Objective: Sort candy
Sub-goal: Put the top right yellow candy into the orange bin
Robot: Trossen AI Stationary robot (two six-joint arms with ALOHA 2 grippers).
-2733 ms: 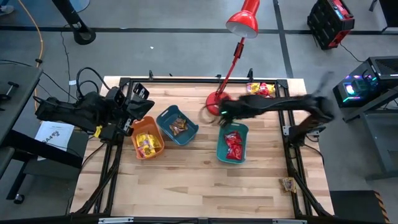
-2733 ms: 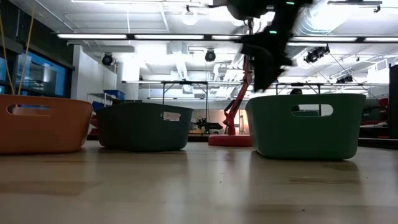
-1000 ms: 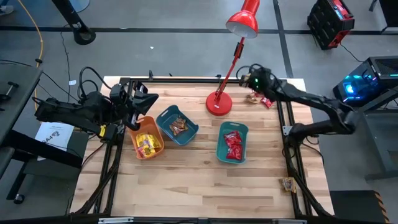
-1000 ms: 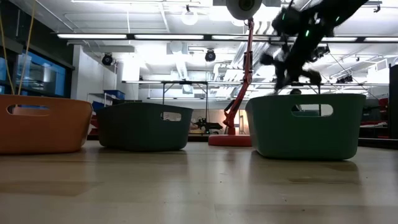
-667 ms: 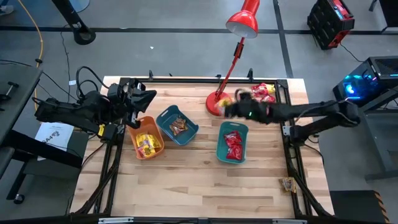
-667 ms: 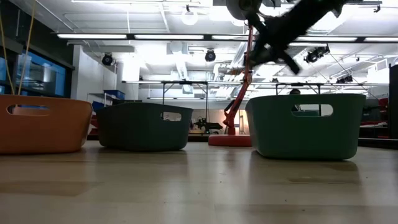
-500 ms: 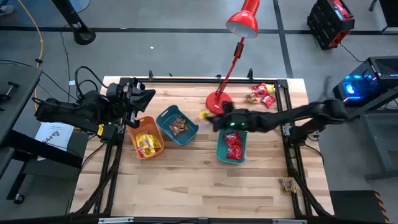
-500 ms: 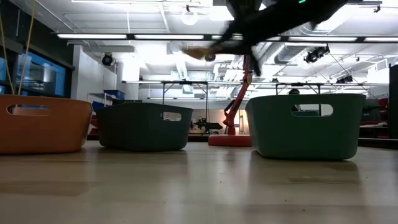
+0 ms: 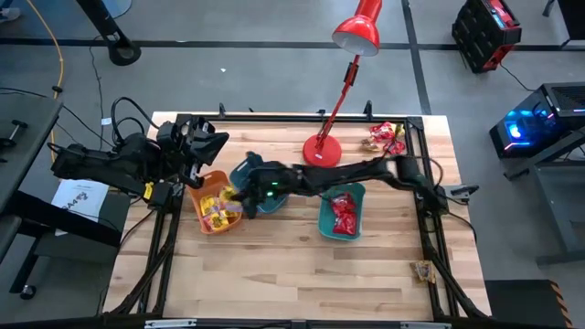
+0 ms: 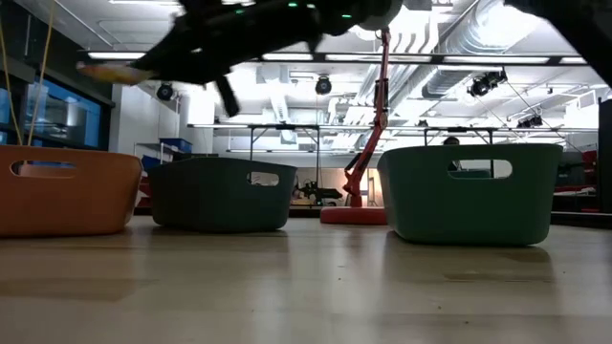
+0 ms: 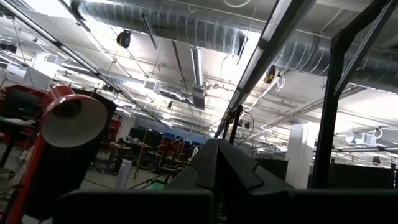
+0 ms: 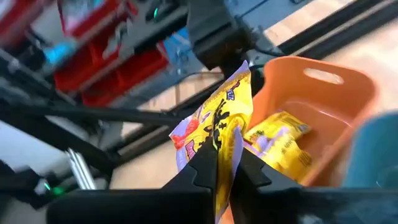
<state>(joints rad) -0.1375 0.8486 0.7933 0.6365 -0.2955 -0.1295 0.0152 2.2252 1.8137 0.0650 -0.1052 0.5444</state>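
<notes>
My right gripper [image 9: 239,203] reaches across the table and hangs over the right rim of the orange bin [image 9: 218,208], shut on a yellow candy packet [image 12: 214,118]. The packet [image 10: 103,69] shows high above the orange bin [image 10: 62,189] in the low view. Yellow packets [image 12: 277,142] lie inside that bin. A teal bin [image 9: 260,183] holds brown-orange candy, and another teal bin [image 9: 341,210] holds red candy. Loose candy [image 9: 384,137] lies at the far right corner. My left gripper [image 9: 208,146] waits shut at the table's far left. My right gripper pinches one end of the yellow packet [image 12: 219,138] between its two fingers. The fingers come from the table's right side, slanting slightly down. The packet sticks out past the fingertips, lifted clear above the orange bin.
A red desk lamp stands with its base [image 9: 322,151] at the far middle, and its head [image 9: 358,32] reaches beyond the far edge. One stray packet [image 9: 423,270] lies at the near right edge. Bare wood [image 9: 292,274] fills the near half.
My right gripper has swept from the loose candy at the far right toward the table's left, past the lamp base and both teal bins, to above the orange bin. It has carried the yellow packet clear of the table all the way.
</notes>
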